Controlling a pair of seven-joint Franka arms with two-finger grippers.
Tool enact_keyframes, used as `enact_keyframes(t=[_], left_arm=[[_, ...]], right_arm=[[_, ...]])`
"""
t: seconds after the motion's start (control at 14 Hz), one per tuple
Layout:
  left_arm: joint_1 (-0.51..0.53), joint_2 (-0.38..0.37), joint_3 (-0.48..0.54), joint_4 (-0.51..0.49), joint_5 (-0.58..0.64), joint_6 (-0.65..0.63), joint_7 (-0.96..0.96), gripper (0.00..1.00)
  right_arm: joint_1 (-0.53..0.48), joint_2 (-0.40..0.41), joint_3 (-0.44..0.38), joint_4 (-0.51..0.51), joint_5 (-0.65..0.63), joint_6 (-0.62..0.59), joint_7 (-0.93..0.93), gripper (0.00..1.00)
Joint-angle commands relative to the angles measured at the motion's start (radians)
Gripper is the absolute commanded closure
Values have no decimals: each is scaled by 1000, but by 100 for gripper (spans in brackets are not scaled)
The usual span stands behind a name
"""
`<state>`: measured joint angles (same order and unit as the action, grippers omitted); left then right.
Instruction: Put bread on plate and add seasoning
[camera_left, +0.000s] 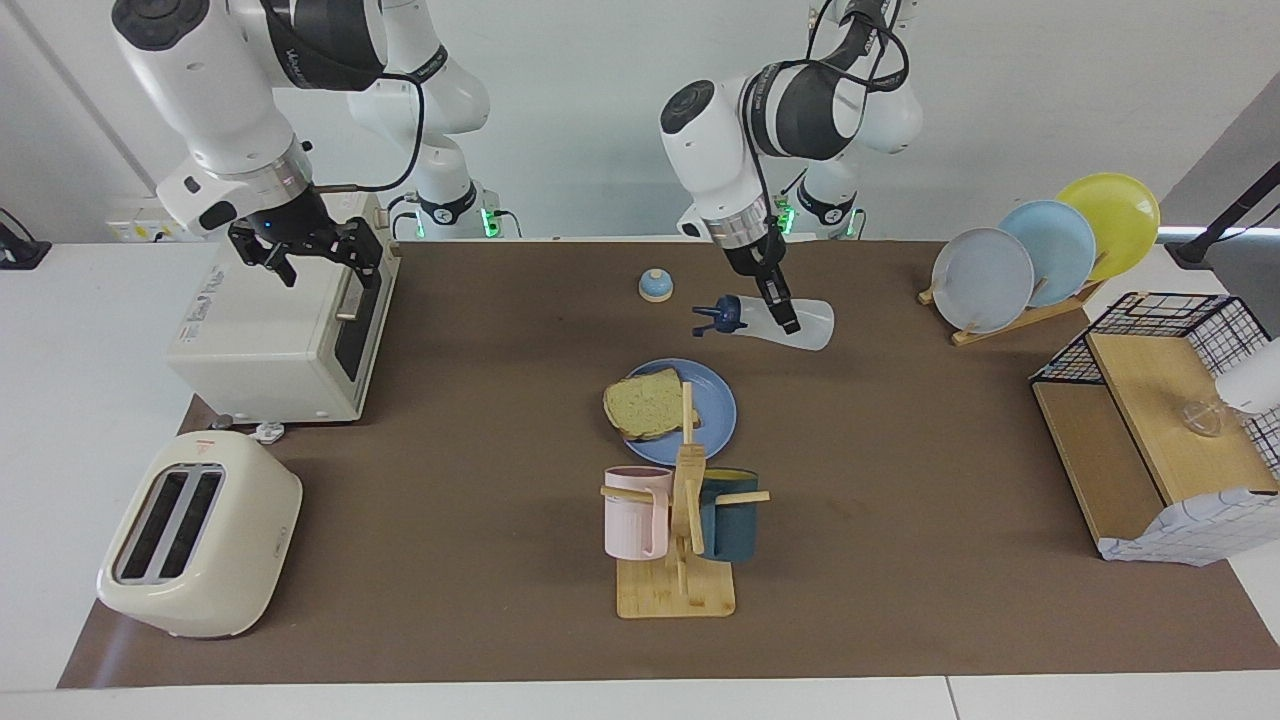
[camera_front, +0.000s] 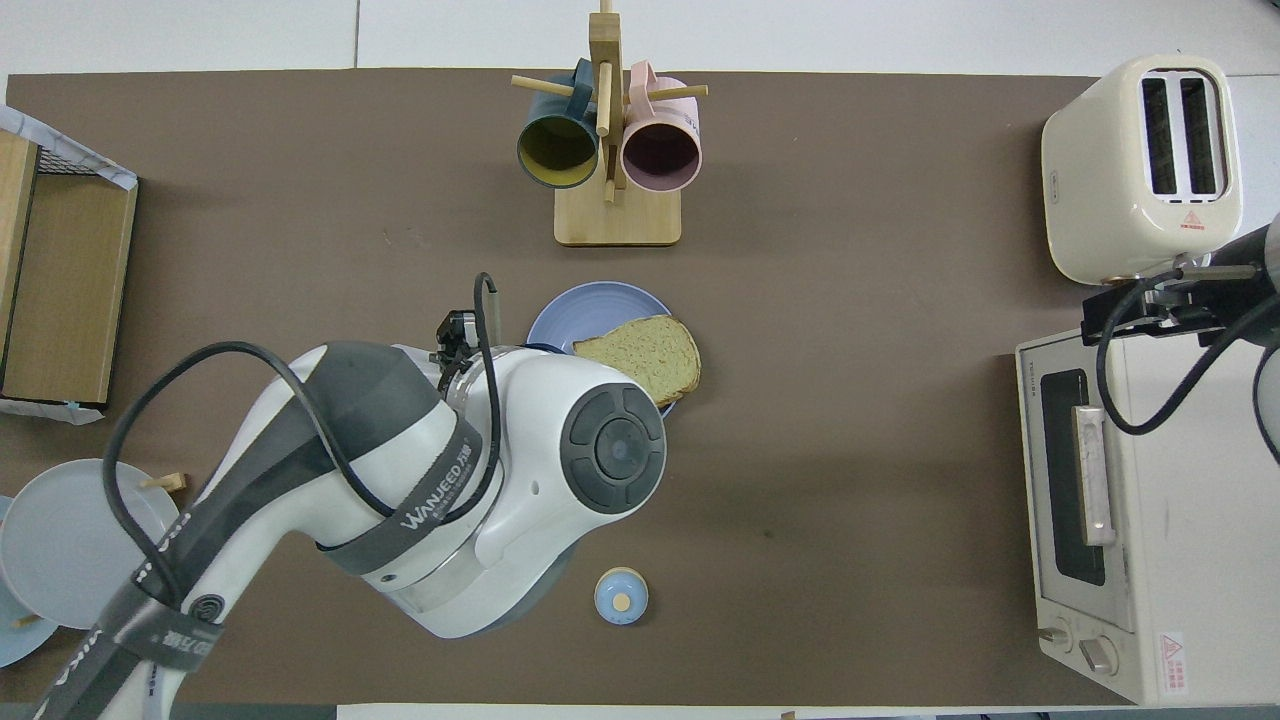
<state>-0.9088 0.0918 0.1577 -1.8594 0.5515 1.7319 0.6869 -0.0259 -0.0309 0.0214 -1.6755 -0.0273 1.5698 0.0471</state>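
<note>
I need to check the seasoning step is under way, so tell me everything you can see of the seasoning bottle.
The seasoning bottle is small, of translucent white plastic, wider at its base, with a dark navy cap whose spout sticks out. It is off the table, tipped on its side, cap toward the right arm's end. The left claw is shut on its body. It hangs over the mat at the plate's left edge, not yet over the bread.
</note>
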Motion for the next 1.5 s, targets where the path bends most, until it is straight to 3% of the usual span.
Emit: enact_keyframes(t=[0.0,0.21,0.5,0.78,1.42], left_arm=[[-59,39,10,55,80,-71,-37,100],[-100,84,10,74,165,-106,-38,100],[-157,238,10,182,246,-190,-38,100],[-206,311,11,207,333,-256,-38,100],[-257,319,11,200,393,-331,-37,100]], right_arm=[[-19,-18,-14,-20,-8,39,-43,0],[-28,-12,-14,-21,-6,29,-91,0],[-40,-7,-18,-21,-6,26,-99,0],[-29,-7,-17,-23,-6,24,-99,0],[-31,-7,-17,-23,-6,24,-99,0]])
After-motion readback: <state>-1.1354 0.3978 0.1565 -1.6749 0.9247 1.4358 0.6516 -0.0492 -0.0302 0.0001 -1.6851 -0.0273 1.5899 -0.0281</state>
